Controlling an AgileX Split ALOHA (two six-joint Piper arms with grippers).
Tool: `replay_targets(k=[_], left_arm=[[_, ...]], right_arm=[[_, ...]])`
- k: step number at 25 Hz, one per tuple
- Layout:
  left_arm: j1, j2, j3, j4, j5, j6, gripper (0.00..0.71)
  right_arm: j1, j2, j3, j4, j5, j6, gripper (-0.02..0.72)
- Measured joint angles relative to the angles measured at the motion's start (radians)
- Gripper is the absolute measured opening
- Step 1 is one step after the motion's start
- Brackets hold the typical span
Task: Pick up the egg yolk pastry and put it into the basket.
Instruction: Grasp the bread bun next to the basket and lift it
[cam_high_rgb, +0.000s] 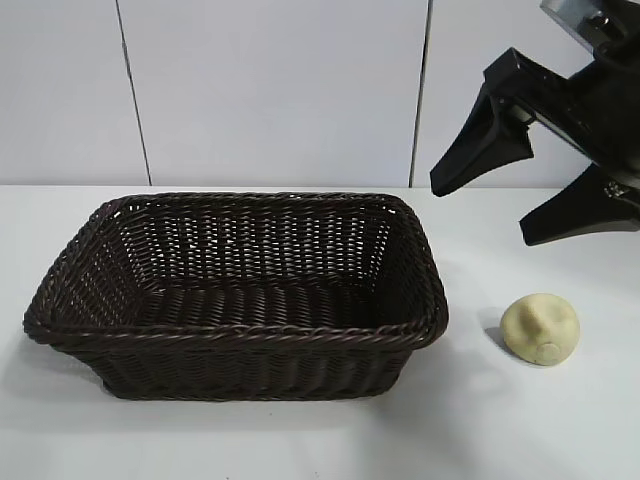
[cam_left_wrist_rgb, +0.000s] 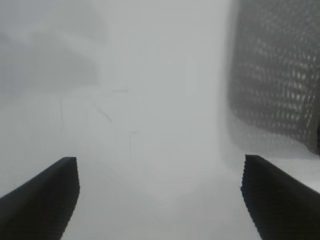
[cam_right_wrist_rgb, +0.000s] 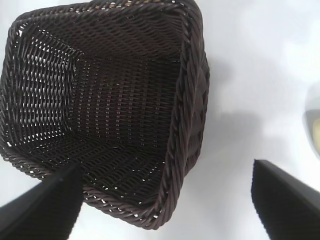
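While right claw (cam_high_rgb: 520, 205) hangs open to one side of egg yolk pastry (cam_high_rgb: 541, 328), move over it first, pinch lightly; basket (cam_high_rgb: 240, 335) adjacent. Left claw (cam_left_wrist_rgb: 160, 200) open.

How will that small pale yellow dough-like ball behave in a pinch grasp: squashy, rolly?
The small pale yellow dough-like ball is probably soft: its matte surface already shows dents, so a hard squeeze may deform it. Being roundish, it may roll if nudged on the smooth white table. It looks light beside the dark brown woven wicker basket.
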Motion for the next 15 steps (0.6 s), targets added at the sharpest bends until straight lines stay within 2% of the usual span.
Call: replay_targets(k=[4,7,15], left_arm=[[0.000,-0.093,0.008,0.000,0.020,-0.001,0.634],[0.000,-0.201,0.060,0.000,0.024,-0.001,0.634],[0.000,-0.558,0.360,0.000,0.033,-0.001,0.634]], right_arm=[[0.000,0.000,0.000,0.000,0.000,0.001,0.653],[0.000,0.000,0.000,0.000,0.000,0.001,0.653],[0.000,0.000,0.000,0.000,0.001,0.001,0.653]])
